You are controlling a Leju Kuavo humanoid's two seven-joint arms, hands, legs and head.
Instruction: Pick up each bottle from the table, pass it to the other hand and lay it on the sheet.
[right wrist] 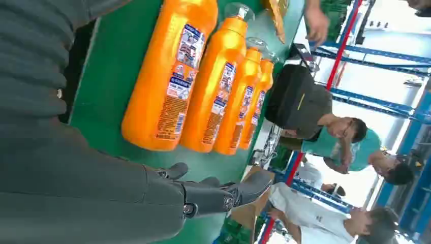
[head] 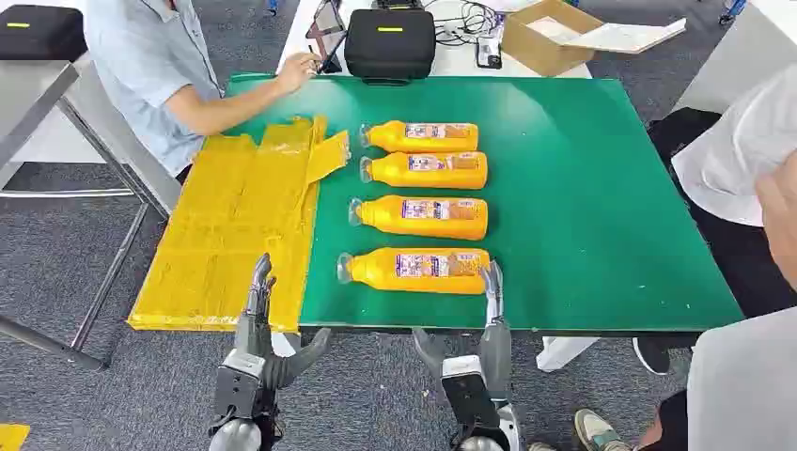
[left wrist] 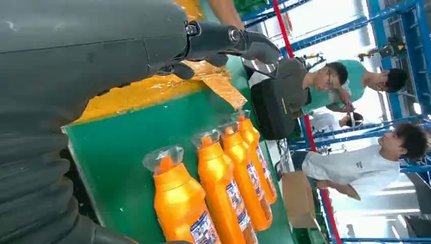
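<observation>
Four bottles (head: pixel 420 202) lie mid-tabletop in a row (caps toward the sheet (head: pixel 235 225) at the left edge). Left hand (head: pixel 258 324) and right hand (head: pixel 484 329) — fingers spread, holding nothing — at the near edge.

Grey carpet floor (head: pixel 376 395), a white desk (head: pixel 451 61) behind, blue steel framing (left wrist: pixel 386 30) against bright daylight.

You are looking at a green table (head: pixel 583 188) carrying four orange bottles (head: pixel 423 207) lying on their sides in a column, caps toward the yellow sheet (head: pixel 235 225) overhanging its left edge.
</observation>
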